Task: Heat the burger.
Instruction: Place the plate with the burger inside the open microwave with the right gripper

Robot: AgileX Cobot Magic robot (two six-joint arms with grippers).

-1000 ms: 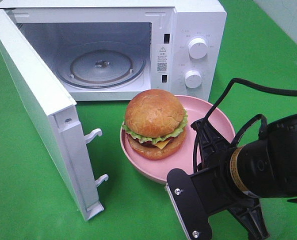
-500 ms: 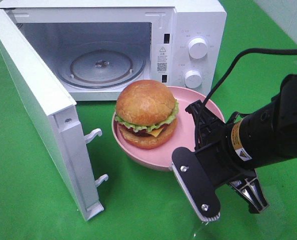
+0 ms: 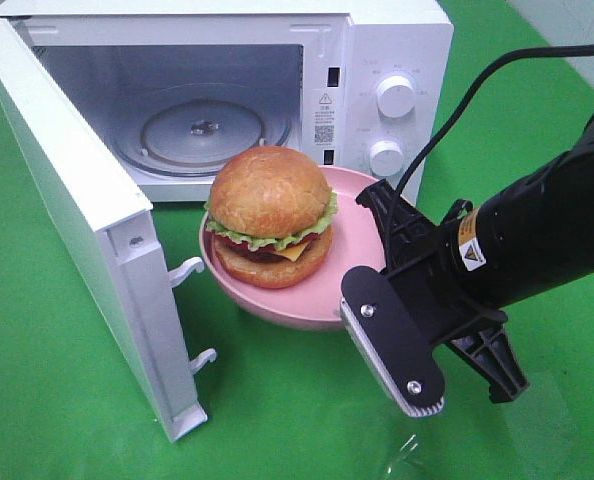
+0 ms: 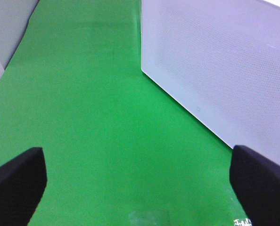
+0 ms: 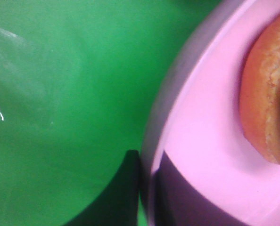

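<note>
Because the burger (image 3: 270,215) looks soft, stacked and liable to slide, its stiff pink plate (image 3: 349,292) is the handle: right gripper (image 3: 382,235) fingers pinch the rim at 4 o'clock, open microwave (image 3: 377,60) at 12 o'clock. Left gripper (image 4: 139,184) fingers spread, empty, over tabletop (image 4: 83,94).

One round pink plate (image 3: 322,305) with golden-bun burger (image 3: 270,210): shifted left, nearer white microwave oven (image 3: 397,50). Black right gripper (image 3: 382,225) at rim: shifted likewise.
</note>
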